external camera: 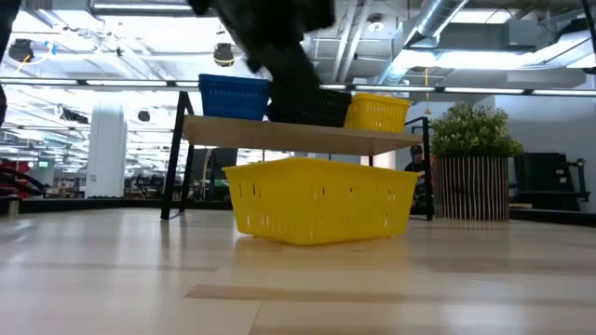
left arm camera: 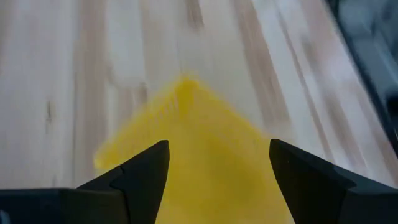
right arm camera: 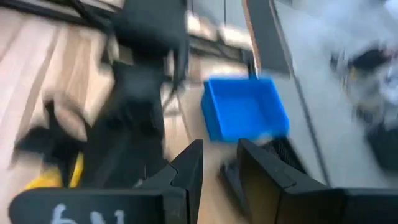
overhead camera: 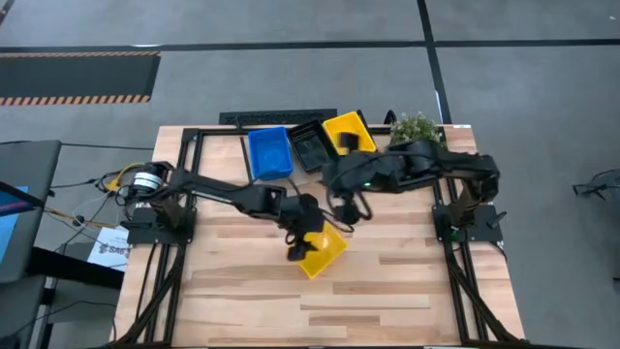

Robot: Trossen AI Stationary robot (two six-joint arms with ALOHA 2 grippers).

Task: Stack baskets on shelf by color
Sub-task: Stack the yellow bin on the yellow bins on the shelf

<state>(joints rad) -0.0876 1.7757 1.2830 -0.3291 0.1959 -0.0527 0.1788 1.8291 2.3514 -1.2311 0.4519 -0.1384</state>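
The left tool hung with fingers spread wide at mid-bench; the right tool, fingers narrowly parted, reached inward from the right.

**Count of items in view**

Baskets, four seen: two yellow, one on the table and one on the shelf; one blue basket; one black basket. One shelf. One potted plant. Two arms, one gripper each.

Glossy yellow plastic mesh basket on smooth, faintly shiny pale wood tabletop.
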